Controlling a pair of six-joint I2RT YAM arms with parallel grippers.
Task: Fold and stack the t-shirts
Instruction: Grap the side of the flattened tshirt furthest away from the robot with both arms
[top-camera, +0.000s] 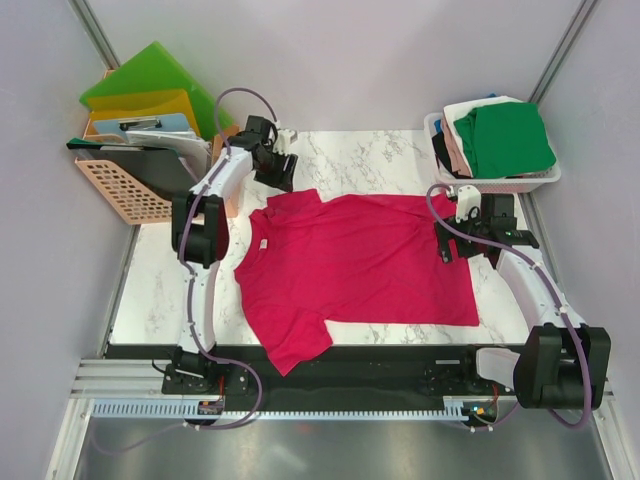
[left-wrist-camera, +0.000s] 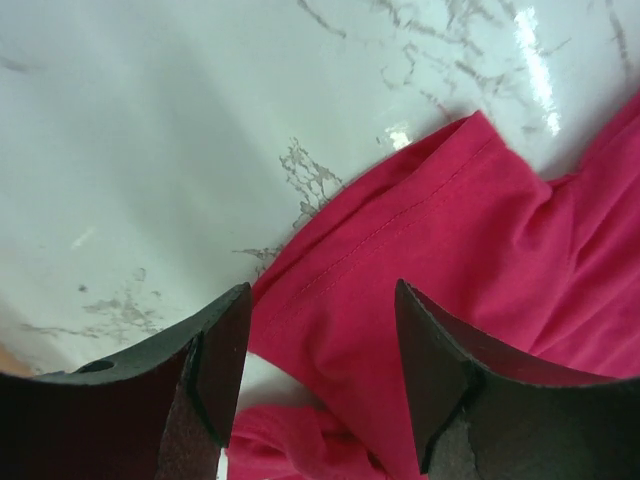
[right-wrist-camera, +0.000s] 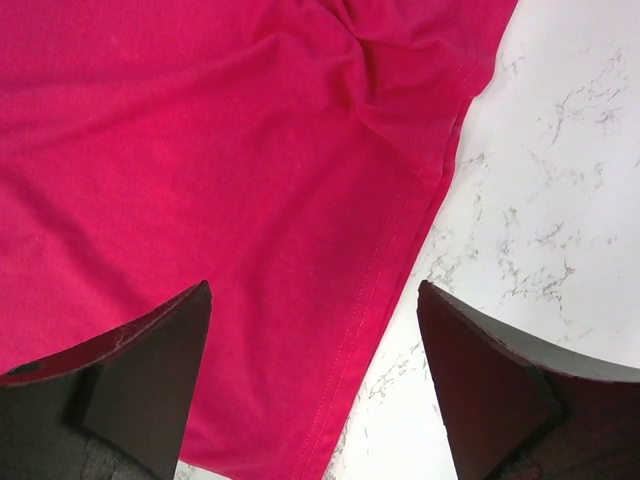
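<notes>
The crimson t-shirt (top-camera: 360, 260) lies spread across the middle of the marble tabletop (top-camera: 400, 150). The left end effector (top-camera: 280, 175) hovers over the shirt's upper-left sleeve, fingers apart and gripping nothing. The right end effector (top-camera: 447, 243) hangs wide open and empty above the hem at the right edge. Both arms reach forward with bent elbows. At upper right, a green t-shirt (top-camera: 505, 140) covers most of the pile in the basket (top-camera: 500, 185).

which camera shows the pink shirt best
The top external view: the whole crimson-pink shirt lies spread out there, collar, sleeves and hem. The left wrist view catches only a sleeve edge, the right wrist view only a stretch of hem.
</notes>
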